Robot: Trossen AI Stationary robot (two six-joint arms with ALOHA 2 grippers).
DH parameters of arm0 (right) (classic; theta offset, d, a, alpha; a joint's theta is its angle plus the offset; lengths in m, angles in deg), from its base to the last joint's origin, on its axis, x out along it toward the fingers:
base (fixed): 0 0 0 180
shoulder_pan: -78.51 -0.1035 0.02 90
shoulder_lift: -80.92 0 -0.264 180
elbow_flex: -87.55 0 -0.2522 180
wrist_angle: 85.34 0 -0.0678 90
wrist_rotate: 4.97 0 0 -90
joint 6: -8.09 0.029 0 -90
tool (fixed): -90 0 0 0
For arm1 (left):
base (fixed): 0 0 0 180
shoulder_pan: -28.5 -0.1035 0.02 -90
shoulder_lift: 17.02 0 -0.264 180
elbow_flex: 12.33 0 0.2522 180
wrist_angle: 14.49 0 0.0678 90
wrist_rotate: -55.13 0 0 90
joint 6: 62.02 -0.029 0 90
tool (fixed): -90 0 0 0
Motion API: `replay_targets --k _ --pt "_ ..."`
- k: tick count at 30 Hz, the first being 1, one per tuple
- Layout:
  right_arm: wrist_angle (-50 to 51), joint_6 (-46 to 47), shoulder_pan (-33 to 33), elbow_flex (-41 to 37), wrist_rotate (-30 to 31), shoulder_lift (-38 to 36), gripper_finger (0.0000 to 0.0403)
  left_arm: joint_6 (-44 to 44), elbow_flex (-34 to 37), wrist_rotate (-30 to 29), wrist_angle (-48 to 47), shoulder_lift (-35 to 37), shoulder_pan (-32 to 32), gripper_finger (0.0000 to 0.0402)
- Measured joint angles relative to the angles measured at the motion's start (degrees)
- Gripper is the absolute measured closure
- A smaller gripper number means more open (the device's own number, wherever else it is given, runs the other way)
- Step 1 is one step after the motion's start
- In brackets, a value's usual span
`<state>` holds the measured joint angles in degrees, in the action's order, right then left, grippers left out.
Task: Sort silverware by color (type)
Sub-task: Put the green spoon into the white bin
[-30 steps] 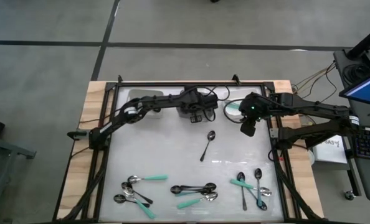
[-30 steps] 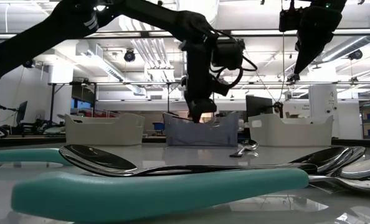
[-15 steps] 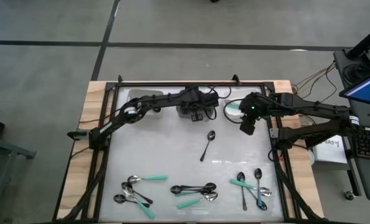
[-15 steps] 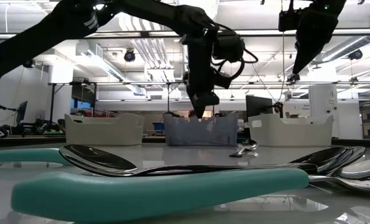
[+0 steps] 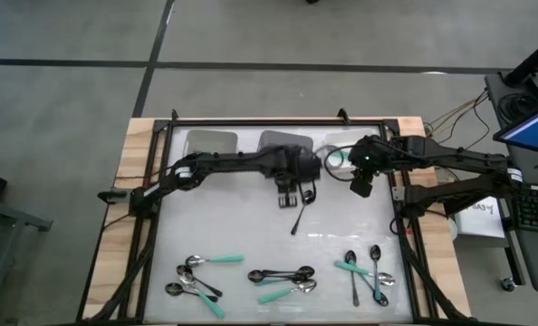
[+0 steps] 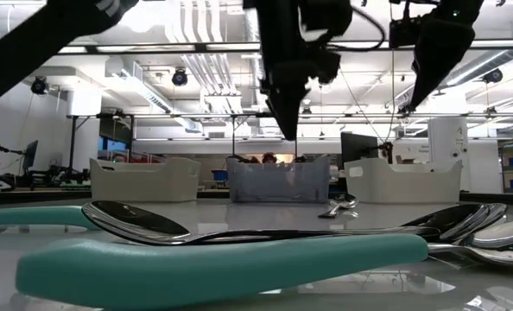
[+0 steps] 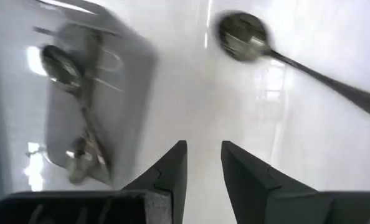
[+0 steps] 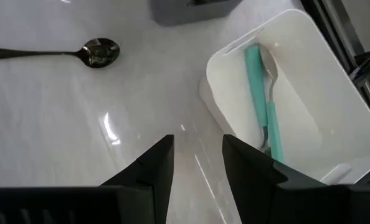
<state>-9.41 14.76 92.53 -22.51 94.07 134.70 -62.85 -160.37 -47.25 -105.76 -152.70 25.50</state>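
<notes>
Fingers of the left gripper [image 7: 203, 171] stand slightly parted with a narrow gap between them and nothing held; seen from above, this gripper [image 5: 293, 192] hovers over the white table [image 5: 242, 217], just on the near side of the grey middle bin [image 5: 283, 141], right beside the bowl of a lone dark spoon [image 5: 301, 210] that lies by itself out from that bin. Inside the grey bin [image 7: 88, 106], dark spoons [image 7: 73, 106] lie lengthwise. Fingers of the right gripper [image 8: 197, 168] are also apart and empty; that gripper [image 5: 360, 184] hangs just on the near side of the bin's right-hand neighbour, a white bin [image 8: 297, 106] holding two teal-handled spoons side by side. A second white bin [image 5: 212, 141] sits on the grey bin's other side. Unsorted silverware lies well away from the grey bin, along the table's opposite edge, in three clusters: one [image 5: 196, 276] toward the left arm's side, with teal handles and silver bowls mixed with black spoons; one [image 5: 285, 279] in the middle, of black spoons above a teal-handled one; and one [image 5: 367, 272] toward the right arm's side, mixing both kinds. At table height, a teal handle [image 6: 213, 259] and a glossy dark bowl [image 6: 136, 220] fill the foreground.
</notes>
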Motion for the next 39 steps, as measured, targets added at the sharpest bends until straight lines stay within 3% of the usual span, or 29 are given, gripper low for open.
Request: replay_targets --k 7,14,23,26,31,39 --pt "-0.3 -1.3 0.0 -4.0 0.0 0.0 0.0275 8.9 0.0 0.2 -12.4 0.5 7.4 0.0319" --pt "-2.7 -1.7 0.0 -9.5 0.0 0.0 0.0275 15.3 0.5 14.1 -12.5 1.4 14.1 0.0319" --pt "-4.2 -1.6 0.0 -12.3 0.0 0.0 0.0275 28.5 0.7 14.8 -12.5 1.6 20.4 0.0319" --pt "-6.0 0.9 0.0 -12.3 -0.1 0.0 0.0275 29.2 2.8 14.0 -12.5 2.9 20.7 0.0319" --pt "-5.9 5.4 0.0 -12.3 -0.4 -0.1 0.0275 33.0 17.6 10.3 -8.1 11.1 22.9 0.0319" --pt "-6.1 10.6 0.0 -12.0 -2.0 -0.1 0.0275 46.7 50.1 13.1 22.6 27.7 28.5 0.0319"
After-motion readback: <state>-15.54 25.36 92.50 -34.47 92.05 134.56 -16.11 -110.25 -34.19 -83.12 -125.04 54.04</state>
